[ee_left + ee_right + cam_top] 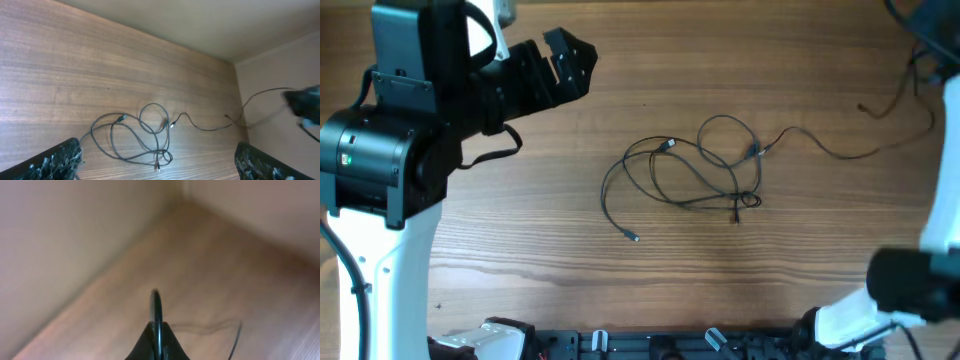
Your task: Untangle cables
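The cables [670, 147] lie knotted at the middle of the table [520, 250], one tail trailing toward 2 o'clock. The left gripper [578, 62] hangs at 10 o'clock, spread wide; the right gripper [156, 324] is pinched shut (a cable held). Untangling looks barely begun: next, pinch an outer loop.

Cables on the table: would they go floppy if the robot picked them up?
Probably floppy: the cables lie in loose, curvy loops. They look very thin, so likely light. Lifting one strand may drag others, since the loops cross.
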`<state>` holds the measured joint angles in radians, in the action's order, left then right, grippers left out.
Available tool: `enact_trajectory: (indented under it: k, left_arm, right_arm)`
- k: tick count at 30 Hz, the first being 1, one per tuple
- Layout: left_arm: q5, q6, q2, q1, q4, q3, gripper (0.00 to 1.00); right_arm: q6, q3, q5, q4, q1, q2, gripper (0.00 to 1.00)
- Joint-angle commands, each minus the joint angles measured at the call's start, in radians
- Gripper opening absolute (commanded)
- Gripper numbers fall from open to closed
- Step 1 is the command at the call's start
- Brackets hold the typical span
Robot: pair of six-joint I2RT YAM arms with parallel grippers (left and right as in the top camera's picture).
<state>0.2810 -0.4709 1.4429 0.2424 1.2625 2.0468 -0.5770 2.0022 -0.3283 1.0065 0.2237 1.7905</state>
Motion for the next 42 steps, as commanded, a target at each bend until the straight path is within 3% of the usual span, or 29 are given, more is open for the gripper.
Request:
enact_trajectory:
  k: [1, 3, 4, 5, 6, 12, 17, 19, 22, 25, 26, 27, 28, 29, 35, 42]
  left_arm:
    - [-0.006, 0.023, 0.005, 0.005, 0.011, -0.001, 1.0]
    - [-0.006, 0.023, 0.005, 0.005, 0.01, -0.001, 1.0]
    - [-0.006, 0.023, 0.005, 0.005, 0.01, -0.001, 1.0]
    - [-0.006, 0.023, 0.005, 0.005, 0.01, -0.001, 1.0]
    - [-0.006, 0.023, 0.005, 0.005, 0.013, -0.001, 1.0]
    - [-0.006, 0.023, 0.005, 0.005, 0.028, -0.001, 1.0]
    - [-0.006, 0.023, 0.005, 0.005, 0.029, -0.001, 1.0]
    - [-0.006, 0.023, 0.005, 0.005, 0.03, -0.001, 1.0]
    - [-0.005, 0.023, 0.005, 0.005, 0.038, -0.001, 1.0]
    - [-0.006, 0.023, 0.005, 0.005, 0.046, -0.001, 1.0]
    - [-0.006, 0.023, 0.005, 0.005, 0.048, -0.001, 1.0]
    - [-0.006, 0.023, 0.005, 0.005, 0.051, -0.001, 1.0]
    - [-0.006, 0.023, 0.005, 0.005, 0.052, -0.001, 1.0]
    - [-0.006, 0.023, 0.005, 0.005, 0.056, -0.001, 1.0]
    - [-0.006, 0.023, 0.005, 0.005, 0.068, -0.001, 1.0]
    - [-0.014, 0.024, 0.005, 0.005, 0.069, -0.001, 1.0]
  right_arm:
    - [-0.192, -0.002, 0.065, 0.063, 0.013, 0.103, 0.04]
    - [-0.188, -0.002, 0.139, 0.099, 0.013, 0.149, 0.04]
    - [-0.188, -0.002, 0.179, 0.108, 0.013, 0.168, 0.22]
    - [-0.182, -0.002, 0.231, 0.109, 0.013, 0.191, 0.98]
    - [-0.181, -0.002, 0.26, 0.109, 0.013, 0.205, 1.0]
    - [-0.068, -0.003, 0.403, 0.159, -0.025, 0.193, 1.0]
    - [-0.543, -0.021, 0.389, 0.455, -0.063, 0.193, 1.0]
    - [-0.613, -0.052, 0.36, 0.498, -0.079, 0.194, 1.0]
    - [-0.608, -0.127, 0.302, 0.457, -0.111, 0.194, 0.99]
    - [-0.612, -0.219, 0.269, 0.402, -0.143, 0.194, 0.9]
    - [-0.612, -0.261, 0.269, 0.372, -0.156, 0.194, 0.83]
    - [-0.611, -0.292, 0.269, 0.35, -0.165, 0.194, 0.64]
    - [-0.61, -0.333, 0.268, 0.324, -0.176, 0.194, 0.18]
    - [-0.612, -0.372, 0.268, 0.303, -0.187, 0.194, 0.04]
    - [-0.633, -0.572, 0.248, 0.087, -0.198, 0.194, 0.04]
    - [-0.606, -0.612, 0.103, -0.242, -0.193, 0.2, 0.04]
